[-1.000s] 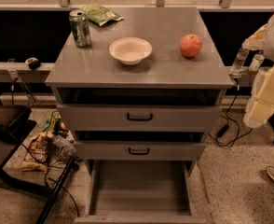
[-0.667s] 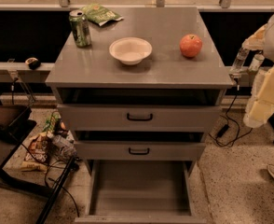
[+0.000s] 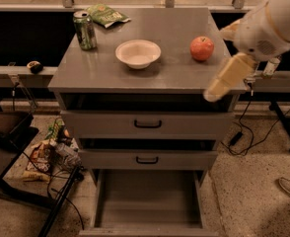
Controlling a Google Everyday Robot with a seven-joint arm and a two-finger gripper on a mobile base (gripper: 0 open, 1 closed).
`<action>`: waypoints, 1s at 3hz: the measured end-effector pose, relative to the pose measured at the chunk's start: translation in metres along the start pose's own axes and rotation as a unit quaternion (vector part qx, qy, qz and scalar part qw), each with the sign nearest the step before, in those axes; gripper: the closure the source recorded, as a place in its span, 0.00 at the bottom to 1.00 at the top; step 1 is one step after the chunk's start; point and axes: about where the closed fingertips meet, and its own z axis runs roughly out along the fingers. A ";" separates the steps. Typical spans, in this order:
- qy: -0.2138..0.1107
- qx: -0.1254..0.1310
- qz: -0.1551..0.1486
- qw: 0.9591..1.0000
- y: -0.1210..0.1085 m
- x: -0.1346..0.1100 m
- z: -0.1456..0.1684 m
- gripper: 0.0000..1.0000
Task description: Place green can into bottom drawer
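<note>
The can (image 3: 85, 30) is standing upright on the desk (image 3: 174, 75), well to the left of the bowl (image 3: 138, 53) and a little behind it, with nothing gripping it. The drawer (image 3: 147, 201), straight below the bowl at the foot of the cabinet, is sitting pulled out with its grey floor showing and no can in it, so the opening step is looking done. The gripper (image 3: 225, 79) is hanging to the right of the bowl, past the apple (image 3: 201, 48) and over the desk's front edge, well apart from the can. It is spread open. A bag (image 3: 105, 15) is lying behind the bowl to its left, just beside the can. I am judging the task to be at its very start: reaching across past the bowl, gripping the can, lifting it, carrying it down below the bowl and releasing it in the drawer are all waiting to be done.
</note>
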 end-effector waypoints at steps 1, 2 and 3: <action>-0.093 0.028 0.005 0.995 -0.033 -0.042 0.029 0.00; -0.203 0.063 -0.002 0.977 -0.055 -0.105 0.067 0.00; -0.201 0.058 -0.003 0.978 -0.052 -0.105 0.068 0.00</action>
